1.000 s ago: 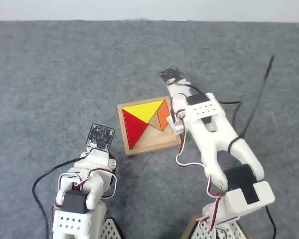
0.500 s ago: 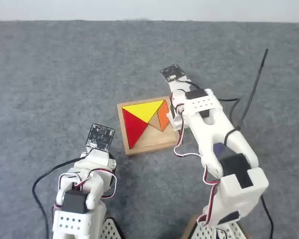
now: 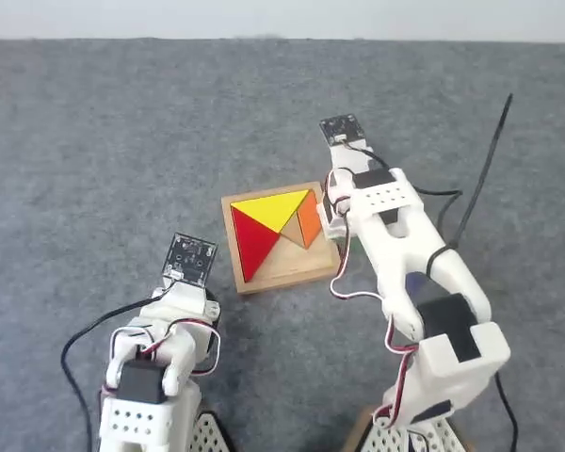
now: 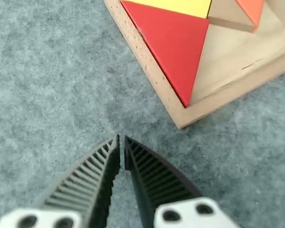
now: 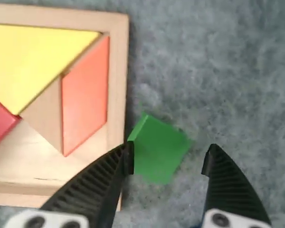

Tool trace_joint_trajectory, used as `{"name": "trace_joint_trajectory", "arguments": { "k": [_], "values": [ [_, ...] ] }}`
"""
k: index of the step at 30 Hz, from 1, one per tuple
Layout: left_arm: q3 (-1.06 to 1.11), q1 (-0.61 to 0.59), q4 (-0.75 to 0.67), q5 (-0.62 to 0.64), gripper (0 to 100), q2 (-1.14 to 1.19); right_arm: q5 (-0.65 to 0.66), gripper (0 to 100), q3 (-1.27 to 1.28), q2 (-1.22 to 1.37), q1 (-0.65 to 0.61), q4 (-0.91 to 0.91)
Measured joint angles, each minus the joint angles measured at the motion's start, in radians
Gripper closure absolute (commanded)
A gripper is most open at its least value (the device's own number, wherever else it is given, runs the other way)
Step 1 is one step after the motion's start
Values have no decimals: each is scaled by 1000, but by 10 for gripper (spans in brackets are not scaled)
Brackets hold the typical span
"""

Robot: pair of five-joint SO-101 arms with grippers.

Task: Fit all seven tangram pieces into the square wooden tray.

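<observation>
- Over the last second the right arm has swung slightly outward, so the right tool (image 5: 170, 156) is spread either side of the green square (image 5: 159, 147) — probably lined up for a grab.
- The green square lies on the bench (image 3: 122, 141), just beside the tray (image 5: 118, 71).
- The left tool (image 4: 122, 142) is pressed together near the tray's corner.
- Counted: one tray; four pieces inside — yellow triangle (image 3: 268, 207), red triangle (image 3: 252, 240), orange piece (image 3: 309, 224), tan triangle; at least two outside.

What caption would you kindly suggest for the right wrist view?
Right gripper, fingers open, over a green piece lying beside the partly filled tray.
</observation>
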Motion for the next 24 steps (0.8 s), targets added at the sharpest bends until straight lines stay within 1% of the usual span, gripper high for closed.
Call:
{"name": "trace_joint_trajectory", "arguments": {
  "k": [6,14,18,24],
  "values": [
    [0,0,0,0,981,0,-3,753,0,3,-6,-29],
    [0,0,0,0,981,0,-3,755,-52,123,-5,-46],
    [0,0,0,0,981,0,-41,756,-57,144,-9,3],
    [0,0,0,0,981,0,-81,760,-75,149,34,40]
  ]
}}
